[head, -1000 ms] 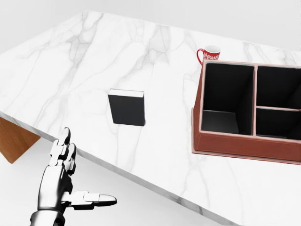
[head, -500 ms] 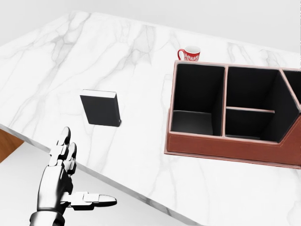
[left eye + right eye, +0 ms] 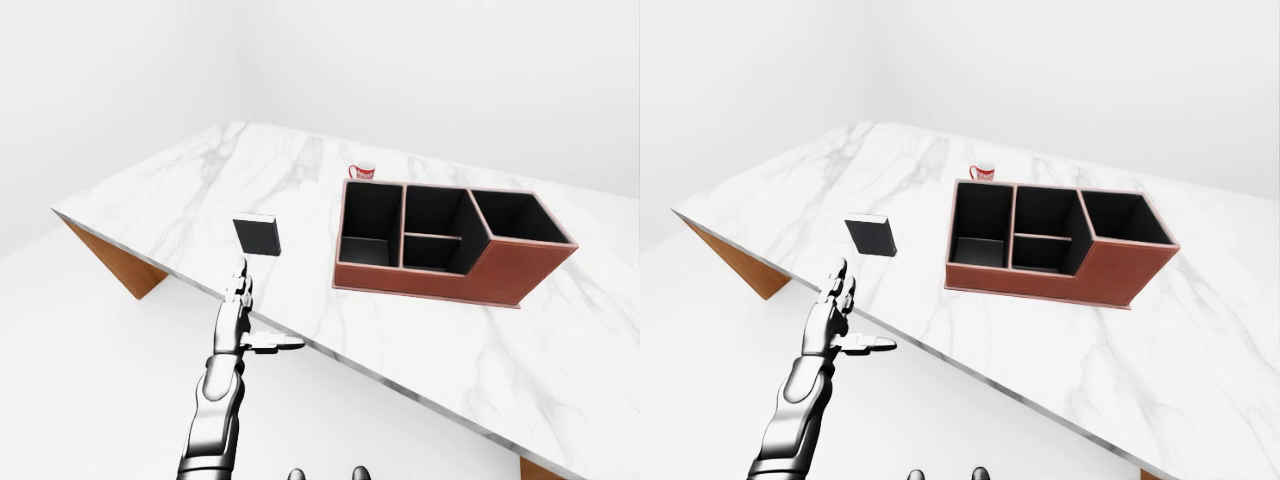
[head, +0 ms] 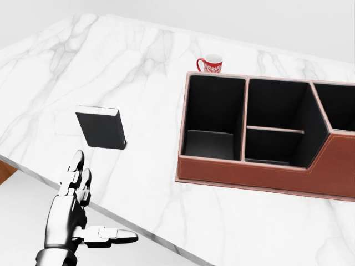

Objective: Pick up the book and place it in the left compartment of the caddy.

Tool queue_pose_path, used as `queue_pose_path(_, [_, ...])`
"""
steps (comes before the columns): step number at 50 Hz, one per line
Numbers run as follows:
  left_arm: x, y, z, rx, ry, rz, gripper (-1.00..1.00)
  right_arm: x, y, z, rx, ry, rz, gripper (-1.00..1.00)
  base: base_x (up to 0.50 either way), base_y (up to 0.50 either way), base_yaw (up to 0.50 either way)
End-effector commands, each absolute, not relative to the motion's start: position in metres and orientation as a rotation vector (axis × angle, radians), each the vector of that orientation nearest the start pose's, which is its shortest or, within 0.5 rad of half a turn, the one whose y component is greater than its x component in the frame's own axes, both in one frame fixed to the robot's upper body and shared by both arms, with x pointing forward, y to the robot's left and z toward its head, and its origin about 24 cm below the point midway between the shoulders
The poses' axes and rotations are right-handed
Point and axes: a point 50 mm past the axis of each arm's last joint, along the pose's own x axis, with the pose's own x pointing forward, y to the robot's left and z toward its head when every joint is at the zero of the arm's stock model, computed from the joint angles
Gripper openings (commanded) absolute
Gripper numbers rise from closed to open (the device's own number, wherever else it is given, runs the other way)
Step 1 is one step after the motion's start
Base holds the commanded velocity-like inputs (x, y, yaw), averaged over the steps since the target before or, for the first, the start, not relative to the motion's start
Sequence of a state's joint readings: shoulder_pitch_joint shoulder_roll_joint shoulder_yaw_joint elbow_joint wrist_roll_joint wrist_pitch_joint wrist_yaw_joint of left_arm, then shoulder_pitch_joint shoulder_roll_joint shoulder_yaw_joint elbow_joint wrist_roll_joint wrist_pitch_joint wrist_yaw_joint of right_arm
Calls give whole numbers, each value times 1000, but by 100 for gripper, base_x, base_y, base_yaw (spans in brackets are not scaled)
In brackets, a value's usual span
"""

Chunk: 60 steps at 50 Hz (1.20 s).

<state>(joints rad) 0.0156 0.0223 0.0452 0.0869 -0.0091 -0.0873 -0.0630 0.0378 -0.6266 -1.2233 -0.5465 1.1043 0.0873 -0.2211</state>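
Note:
A black book (image 4: 101, 128) with a white page edge stands upright on the white marble table (image 4: 138, 61), left of the caddy in the head view. The brown leather caddy (image 4: 260, 172) has black compartments; its left compartment (image 4: 213, 119) holds nothing. My left hand (image 4: 77, 213) hovers open at the lower left, off the table's near edge, below the book and apart from it, thumb pointing right. My right hand does not show in any view.
A red and white mug (image 4: 211, 64) stands just above the caddy's left corner. The table's near edge (image 3: 330, 352) runs diagonally past my left hand. A wooden table base (image 3: 115, 262) shows under the left corner.
The camera has moved: book, caddy and mug have all slid left in the head view, showing more of the caddy's right side. My left hand keeps the same open pose.

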Motion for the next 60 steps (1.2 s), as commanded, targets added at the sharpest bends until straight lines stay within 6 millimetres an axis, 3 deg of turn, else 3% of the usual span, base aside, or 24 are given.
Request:
queue_pose_path(1, [248,163,26,18,14,-11,100,81,-367,294,201,-1083,-606,100,0,0,0])
queue_pose_path(23, [247,160,30,18,-1,-25,100,80,-368,293,211,-1084,-596,100,0,0,0])
queue_pose_path(60, [242,153,31,-15,-11,-104,100,79,-367,295,220,-1092,-593,100,16,9,0])
